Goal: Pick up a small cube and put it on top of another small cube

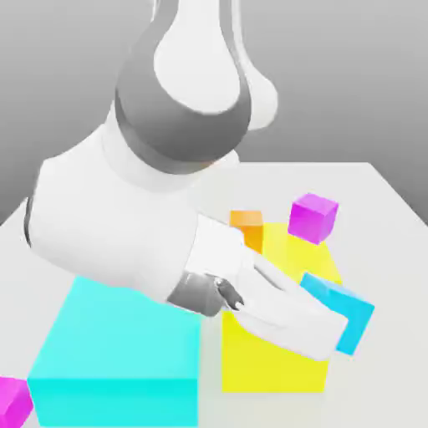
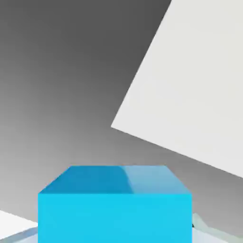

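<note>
- Nearest the exterior camera: magenta cube [image 1: 12, 401] at the counter [image 1: 384, 251] edge, on the exterior view's left. Just behind it, the large cyan block [image 1: 117, 351], flat on the counter.
- Next back: yellow block [image 1: 276, 334], just beside the cyan block. The arm's white hand lies across its top.
- Gripper [image 1: 347, 326]: closed as far as the cube allows, clamped on the small cyan cube [image 1: 344, 311]. The cube is tilted and held up off the counter, over the yellow block's corner on the exterior view's right.
- Hand view: cyan cube [image 2: 115, 209] sits square between the fingers, with two faces visible; the counter [image 2: 199, 80] slants behind it, so the hand is well tipped over.
- Handling, by judgement: a rigid, light, smooth-faced cube. It should not deform, but a flat face could slip or twist if clamped off-centre. Best hold is on two opposite flat sides, mid-height, leaving the underside free for setting down.
- Farther back: orange cube [image 1: 247, 227] beside the yellow block's far edge.
- Farthest: second magenta cube [image 1: 313, 216], near the yellow block's far corner. Either could be the target; cannot tell which.
- Judgement: pick done, carry in progress. The cube needs levelling before placement.
</note>
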